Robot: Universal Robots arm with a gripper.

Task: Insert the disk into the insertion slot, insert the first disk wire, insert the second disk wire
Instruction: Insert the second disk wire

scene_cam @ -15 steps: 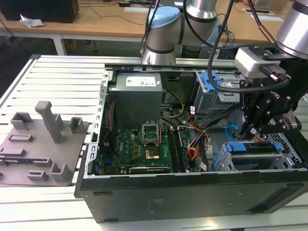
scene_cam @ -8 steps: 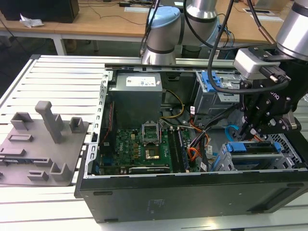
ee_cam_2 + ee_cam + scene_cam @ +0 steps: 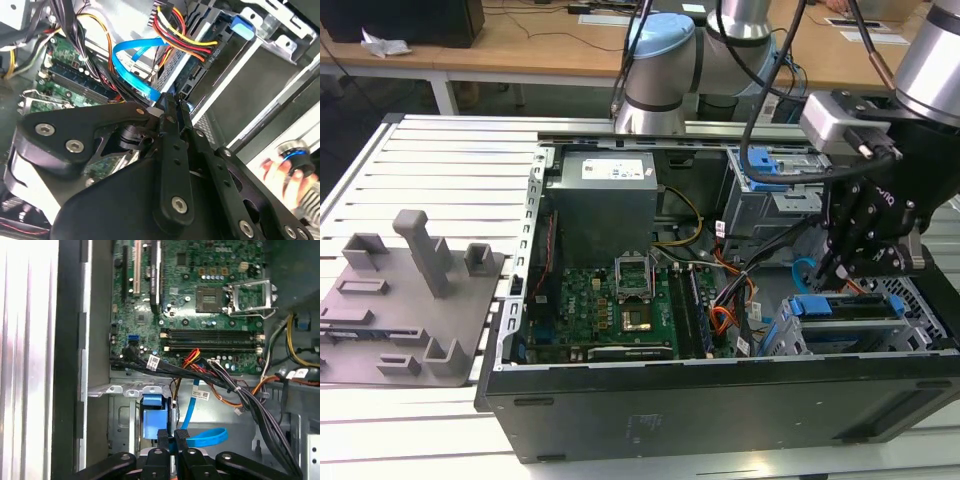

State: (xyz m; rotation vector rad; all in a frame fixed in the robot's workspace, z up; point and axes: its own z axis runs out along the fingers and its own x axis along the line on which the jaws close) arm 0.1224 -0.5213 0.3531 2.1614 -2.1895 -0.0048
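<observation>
You are working at the disk's rear edge; the disk (image 3: 848,308), in its blue carrier, already sits in the insertion slot (image 3: 920,335) at the exterior view's right, so I judge that step done. In the second wrist view the first disk wire (image 3: 175,31) reaches the drive's back and looks plugged in; the gripper (image 3: 170,102) has its fingers pressed together on the dark plug end of the second disk wire (image 3: 131,65), right at the drive's connector edge; the blue loop shows in the first wrist view too (image 3: 202,436). Seating that plug calls for square alignment and a straight, gentle push; whether it is already home, you cannot tell from here.
</observation>
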